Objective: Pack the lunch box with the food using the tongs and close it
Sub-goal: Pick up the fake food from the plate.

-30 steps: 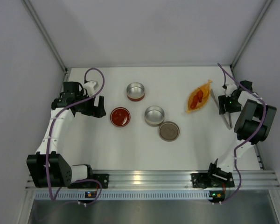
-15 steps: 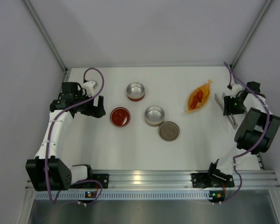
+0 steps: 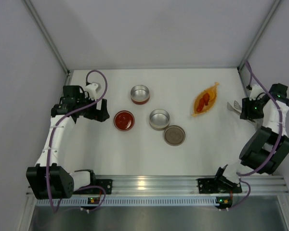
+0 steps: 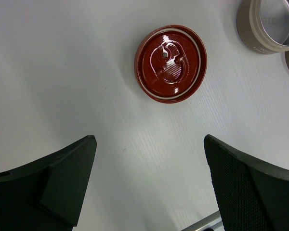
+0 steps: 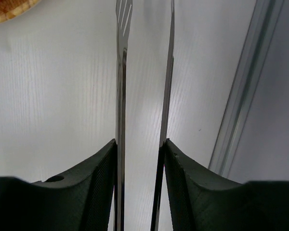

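My right gripper [image 3: 248, 108] is shut on the slim metal tongs [image 3: 232, 106] near the table's right edge. In the right wrist view both thin arms of the tongs [image 5: 121, 72] run up between my fingers, pressed from each side by the right gripper [image 5: 140, 149]. The food, a red piece [image 3: 206, 98] and an orange lump [image 3: 200, 106], lies on the orange leaf dish [image 3: 212, 89], left of the tongs' tips. The lunch box tins [image 3: 140, 94] [image 3: 159, 119] stand open mid-table. My left gripper [image 3: 100, 109] [image 4: 149, 144] hangs open and empty beside the red lid [image 4: 170, 63].
A red lid [image 3: 124, 120] and a grey lid [image 3: 174, 135] lie flat by the tins. A metal frame rail [image 5: 241, 110] runs close along the right of the tongs. The silver tin [image 4: 269, 26] shows at the top right of the left wrist view.
My right gripper has closed on the tongs and carried them up and to the right, turning them so their tips point left. The left arm has not moved.
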Controlling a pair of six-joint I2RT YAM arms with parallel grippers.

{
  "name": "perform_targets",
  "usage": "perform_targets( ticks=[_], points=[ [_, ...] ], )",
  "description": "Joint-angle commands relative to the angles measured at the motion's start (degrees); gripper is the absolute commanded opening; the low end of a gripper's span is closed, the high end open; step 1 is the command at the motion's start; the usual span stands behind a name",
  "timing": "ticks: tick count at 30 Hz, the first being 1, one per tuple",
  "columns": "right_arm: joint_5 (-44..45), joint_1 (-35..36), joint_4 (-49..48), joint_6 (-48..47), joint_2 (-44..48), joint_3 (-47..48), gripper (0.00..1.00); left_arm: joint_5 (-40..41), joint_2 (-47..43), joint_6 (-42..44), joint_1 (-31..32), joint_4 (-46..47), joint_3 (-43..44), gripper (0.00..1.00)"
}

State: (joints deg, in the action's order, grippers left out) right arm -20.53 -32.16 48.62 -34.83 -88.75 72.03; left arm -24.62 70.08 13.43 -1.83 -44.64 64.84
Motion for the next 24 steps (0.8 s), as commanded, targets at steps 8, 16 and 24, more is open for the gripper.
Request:
perform_targets(
  ticks=[8, 16, 24],
  points=[
    [-4.60, -3.87, 14.03, -6.39, 9.38, 9.35, 0.41, -2.45, -2.58, 0.54, -0.02, 3.60, -0.85, 0.98],
    [-9.87, -5.01, 21.60, -10.61, 12.81, 14.19, 0.40, -4.29, -2.76, 0.28, 0.07, 3.69, -0.15, 0.98],
    [-16.81, -4.49, 30.74, -9.65, 8.86, 21.04, 0.40, -5.70, -3.20, 0.19, -0.02, 3.24, -0.24, 0.98]
  ],
)
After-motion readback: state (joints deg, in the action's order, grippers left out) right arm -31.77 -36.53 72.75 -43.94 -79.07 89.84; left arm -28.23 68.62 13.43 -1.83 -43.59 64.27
